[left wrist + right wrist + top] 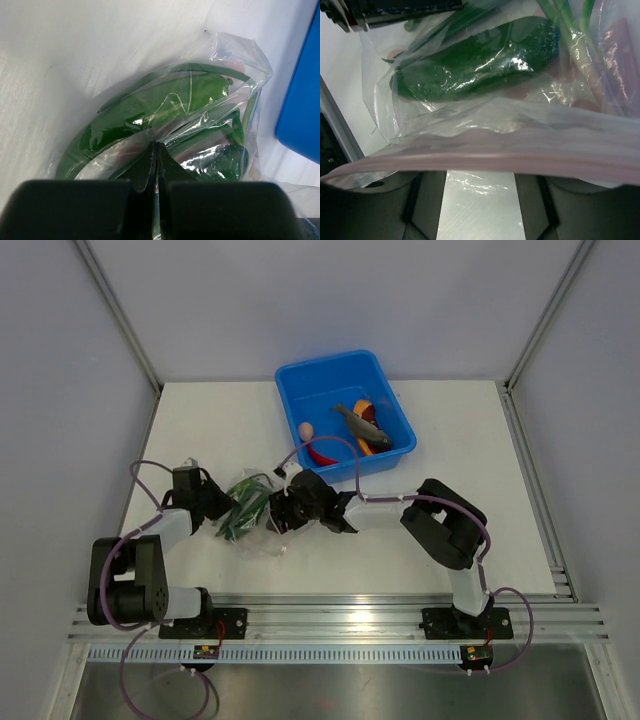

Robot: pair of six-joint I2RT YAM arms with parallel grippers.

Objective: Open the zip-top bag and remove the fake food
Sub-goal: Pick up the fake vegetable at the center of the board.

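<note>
Left hand [156, 148], fingers pressed together, pinched the zip-top bag [235, 65] on the tabletop [75, 50] beside the blue tub [300, 100], seemingly anchoring it while the spread right hand [480, 180] faced its zip strip [495, 157], green fake food [475, 65] inside.

Bright, even light with soft shadows; glare glints on the zip-top bag [220, 100], blurred close up.

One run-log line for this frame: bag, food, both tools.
left tool: shut on zip-top bag | right tool: open at zip strip | in bag: green chilli, green onion | in blue tub: fish, egg
</note>
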